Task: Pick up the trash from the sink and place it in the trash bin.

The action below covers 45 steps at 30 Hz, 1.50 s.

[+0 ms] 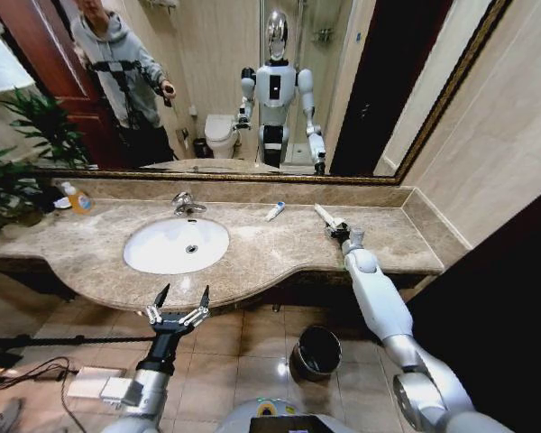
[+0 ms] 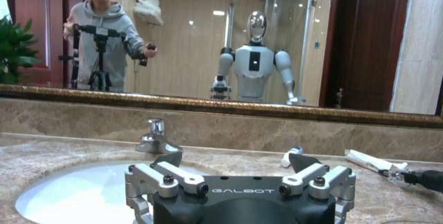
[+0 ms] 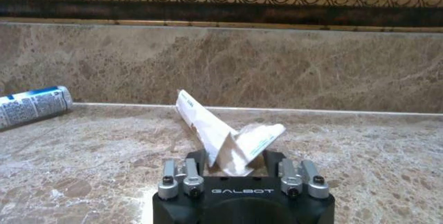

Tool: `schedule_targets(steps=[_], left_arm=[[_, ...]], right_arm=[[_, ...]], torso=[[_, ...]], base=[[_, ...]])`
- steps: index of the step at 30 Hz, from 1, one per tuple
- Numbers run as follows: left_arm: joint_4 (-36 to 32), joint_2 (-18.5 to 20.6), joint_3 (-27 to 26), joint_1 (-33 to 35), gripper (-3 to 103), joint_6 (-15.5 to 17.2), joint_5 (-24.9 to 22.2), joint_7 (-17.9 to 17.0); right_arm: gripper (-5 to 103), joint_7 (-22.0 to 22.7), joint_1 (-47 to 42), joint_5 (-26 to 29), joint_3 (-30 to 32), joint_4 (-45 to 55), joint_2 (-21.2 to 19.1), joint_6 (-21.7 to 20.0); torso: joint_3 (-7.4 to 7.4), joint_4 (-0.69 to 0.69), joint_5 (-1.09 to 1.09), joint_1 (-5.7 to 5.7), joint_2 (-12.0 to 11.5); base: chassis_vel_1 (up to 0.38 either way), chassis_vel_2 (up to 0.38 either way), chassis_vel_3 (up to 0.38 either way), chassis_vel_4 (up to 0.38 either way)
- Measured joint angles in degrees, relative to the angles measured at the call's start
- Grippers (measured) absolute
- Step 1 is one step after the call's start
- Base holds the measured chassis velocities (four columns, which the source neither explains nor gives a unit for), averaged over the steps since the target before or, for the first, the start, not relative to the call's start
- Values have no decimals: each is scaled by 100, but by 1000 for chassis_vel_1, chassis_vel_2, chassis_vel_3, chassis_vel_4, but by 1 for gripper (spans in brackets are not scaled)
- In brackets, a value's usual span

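The right gripper (image 1: 334, 227) is closing on the long white tube (image 1: 324, 215) on the counter at two o'clock of the sink (image 1: 135, 262), a blue-print tube (image 1: 275, 210) lies at one o'clock, the trash bin (image 1: 315, 353) waits, and the left gripper (image 1: 180, 301) hangs spread and empty.

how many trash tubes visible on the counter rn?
2. A small white tube with blue print lies on the marble right of the faucet; a longer white tube is between the right hand's still-open fingers near the backsplash. Others may be hidden.

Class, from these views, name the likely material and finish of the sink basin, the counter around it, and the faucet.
Sink: probably glazed ceramic, being smooth, uniformly white and softly shiny.
Counter: looks like polished beige-brown marble, with mottled veining and a sheen.
Faucet: seems chrome-plated metal, silvery and mirror-like.
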Motion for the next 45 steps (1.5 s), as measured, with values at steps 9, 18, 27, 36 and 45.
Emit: schedule_targets(steps=[9, 18, 27, 36, 45], left_arm=[[0, 0, 0, 0, 100, 0, 0, 0], [0, 0, 0, 0, 100, 0, 0, 0], [0, 0, 0, 0, 100, 0, 0, 0], [0, 0, 0, 0, 100, 0, 0, 0], [0, 1, 0, 0, 100, 0, 0, 0]], right_arm=[[37, 41, -24, 7, 5, 85, 37, 1], [14, 83, -62, 22, 3, 258, 28, -1], [0, 178, -350, 157, 17, 879, -82, -129], [0, 387, -1102, 459, 163, 2154, -380, -359], [0, 594, -2404, 534, 498, 3446, -561, -263]], torso=[[0, 0, 0, 0, 0], [0, 0, -1, 0, 0], [0, 0, 0, 0, 0], [0, 1, 0, 0, 0], [-1, -1, -1, 0, 0]], base=[[0, 0, 0, 0], [0, 0, 0, 0], [0, 0, 0, 0], [0, 0, 0, 0], [0, 0, 0, 0]])
